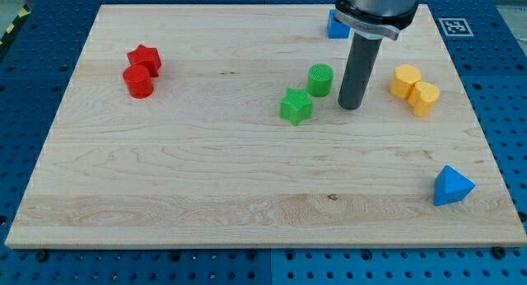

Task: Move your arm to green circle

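Observation:
The green circle [320,79] stands right of the board's middle, toward the view's top. A green star [296,106] lies just below and left of it. My tip [351,107] rests on the board a short way right of the green circle and slightly lower, with a small gap between them. The dark rod rises from the tip to the arm's mount at the view's top.
A red star [146,59] and a red cylinder [137,81] sit at the left. Two yellow blocks [414,89] lie right of the tip. A blue block [336,25] is partly hidden behind the arm at the top. A blue triangle [452,186] is at the lower right.

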### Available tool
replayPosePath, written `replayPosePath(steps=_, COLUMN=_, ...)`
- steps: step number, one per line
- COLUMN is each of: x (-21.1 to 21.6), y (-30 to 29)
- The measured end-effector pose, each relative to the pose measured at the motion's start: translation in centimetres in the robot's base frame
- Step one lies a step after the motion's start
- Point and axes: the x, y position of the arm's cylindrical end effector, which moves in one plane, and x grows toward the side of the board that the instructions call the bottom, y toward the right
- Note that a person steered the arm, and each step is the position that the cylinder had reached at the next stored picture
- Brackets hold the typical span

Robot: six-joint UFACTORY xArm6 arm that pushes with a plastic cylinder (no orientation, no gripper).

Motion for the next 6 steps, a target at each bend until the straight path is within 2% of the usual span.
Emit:
replayPosePath(steps=3, x=-5.6, y=0.0)
replayPosePath(steps=6, x=-4.7, y=0.0)
